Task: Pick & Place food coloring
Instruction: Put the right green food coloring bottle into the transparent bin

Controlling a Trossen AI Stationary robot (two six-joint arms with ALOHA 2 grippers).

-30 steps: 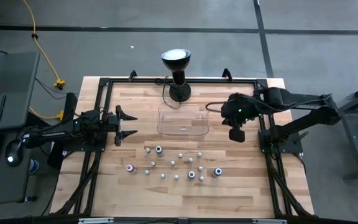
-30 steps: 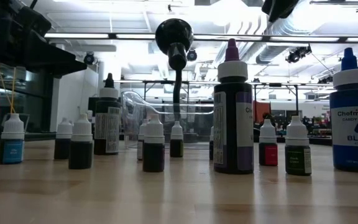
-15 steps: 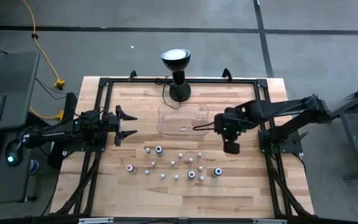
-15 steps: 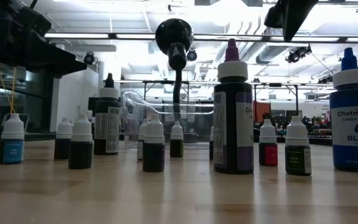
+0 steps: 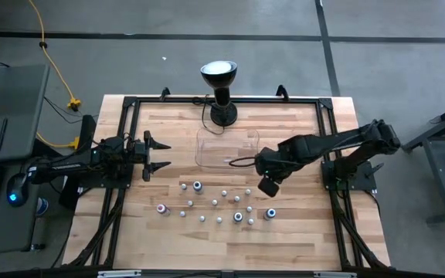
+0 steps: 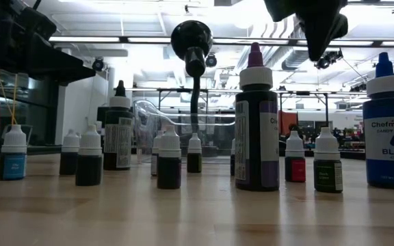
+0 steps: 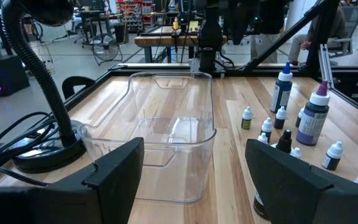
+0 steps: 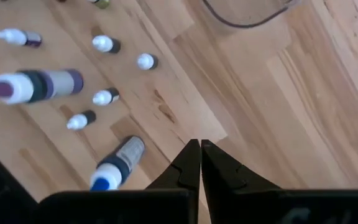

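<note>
Several small food coloring bottles (image 5: 238, 217) stand upright in a loose cluster on the wooden table, near of the clear tray. Most have white caps; three taller ones show in the low view, one purple-tipped (image 6: 256, 123), one blue and one black-tipped. My right gripper (image 5: 267, 187) hovers above the cluster's right far edge, fingers shut (image 8: 199, 163) and pointing down at bare wood beside a blue-capped bottle (image 8: 117, 163). My left gripper (image 5: 161, 156) waits open at the table's left side, facing the tray (image 7: 166, 143).
The clear plastic tray (image 5: 228, 148) sits on the table just far of the bottles. A black gooseneck lamp (image 5: 219, 93) stands behind it at the far edge, its cable trailing beside the tray. A black frame borders the table. Bare wood lies near of the cluster.
My right gripper has swung from the table's right far area toward the left and near edge, descending toward the bottle cluster; it now shows lower in the low view. The bottles and tray have not moved.
</note>
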